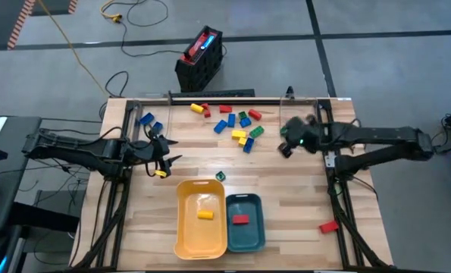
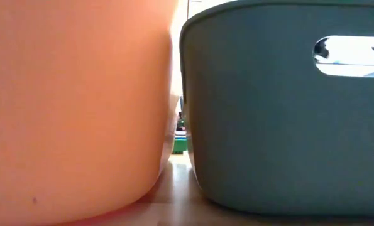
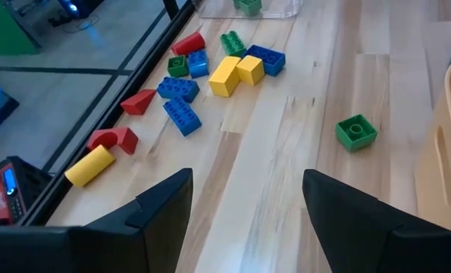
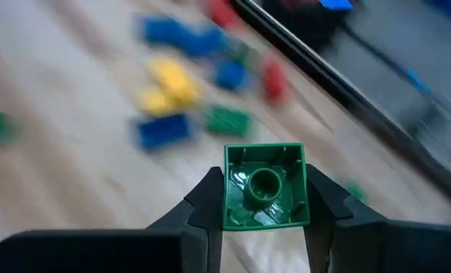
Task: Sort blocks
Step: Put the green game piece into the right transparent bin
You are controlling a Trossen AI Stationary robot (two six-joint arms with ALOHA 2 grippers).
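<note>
Loose blocks point(image 1: 236, 123) in red, yellow, blue and green lie on the wooden table near its far edge, also seen in the left wrist view as a cluster of blocks point(image 3: 210, 72). One green block point(image 3: 355, 133) lies alone nearer the trays. My right gripper point(image 4: 264, 216) hangs above the table to the right of the cluster point(image 1: 286, 142), shut on a green block point(image 4: 265, 186). My left gripper point(image 3: 244, 220) stands open at the table's left point(image 1: 163, 157), nothing between its fingers. A yellow block point(image 1: 205, 214) lies in the yellow tray point(image 1: 187, 235), a red block point(image 1: 241, 220) in the teal tray point(image 1: 255, 236). My right gripper pinches the green block by two opposite side walls point(image 4: 230, 189) between its two fingers. The block's hollow underside point(image 4: 265, 182) faces the wrist camera. The fingers slant downward from the table's right side. The block is lifted clear of the table.
Two blue blocks point(image 1: 149, 122) lie at the far left, a red block point(image 1: 329, 226) near the right edge, a yellow block point(image 1: 161, 174) beside my left gripper. A clear container point(image 3: 248, 7) stands beyond the cluster. In the low view the tray walls point(image 2: 281, 125) fill the picture.
</note>
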